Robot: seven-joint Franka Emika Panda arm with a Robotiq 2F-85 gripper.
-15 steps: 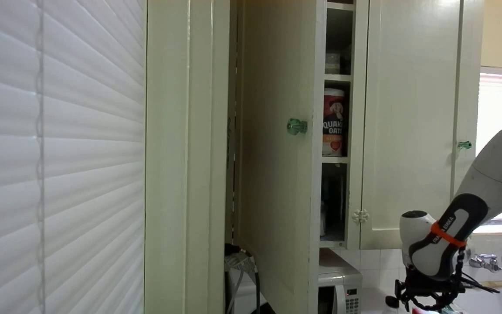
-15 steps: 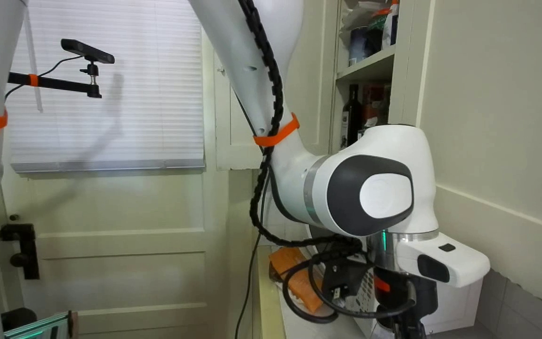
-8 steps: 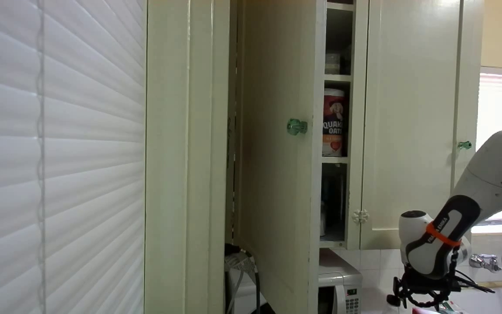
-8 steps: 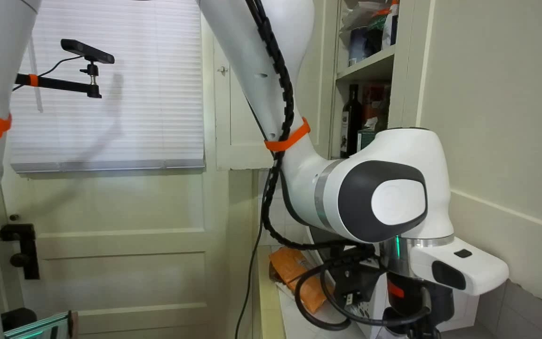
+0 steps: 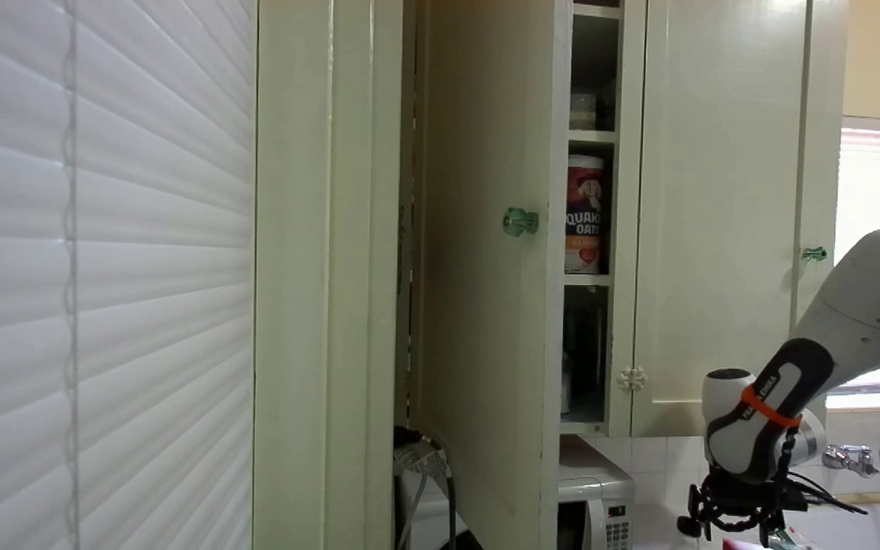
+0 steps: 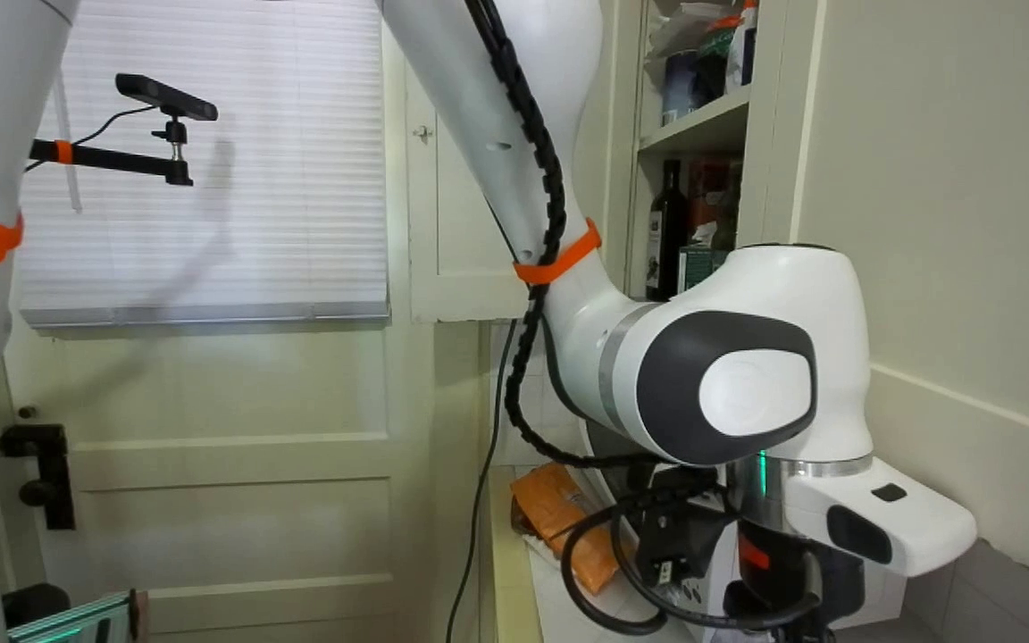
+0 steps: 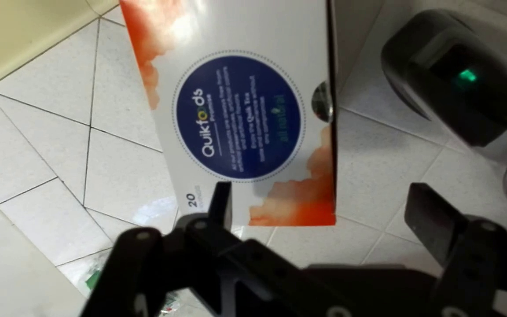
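In the wrist view my gripper [image 7: 321, 184] is open, its two black fingers wide apart and nothing gripped between them. A white and orange box [image 7: 238, 116] with a round blue "Quikfoods" label lies just ahead. The left finger [image 7: 222, 204] overlaps the box's lower part in the picture; whether it touches cannot be told. The right finger [image 7: 434, 220] is beyond the box's right edge, over white tiles [image 7: 381, 176]. In both exterior views the gripper points down at the bottom edge, partly cut off or hidden by cables.
A dark rounded object [image 7: 456, 79] with a green glint stands right of the box. A cabinet door [image 5: 486, 305] hangs open above a microwave [image 5: 596, 496]. An orange package [image 6: 568, 527] lies on the counter. Taps [image 5: 852, 458] project from the wall.
The arm has shifted right and slightly down in an exterior view, mostly in the earlier half second. Elsewhere its forearm shifts a little left. Cabinet door and counter items keep their places.
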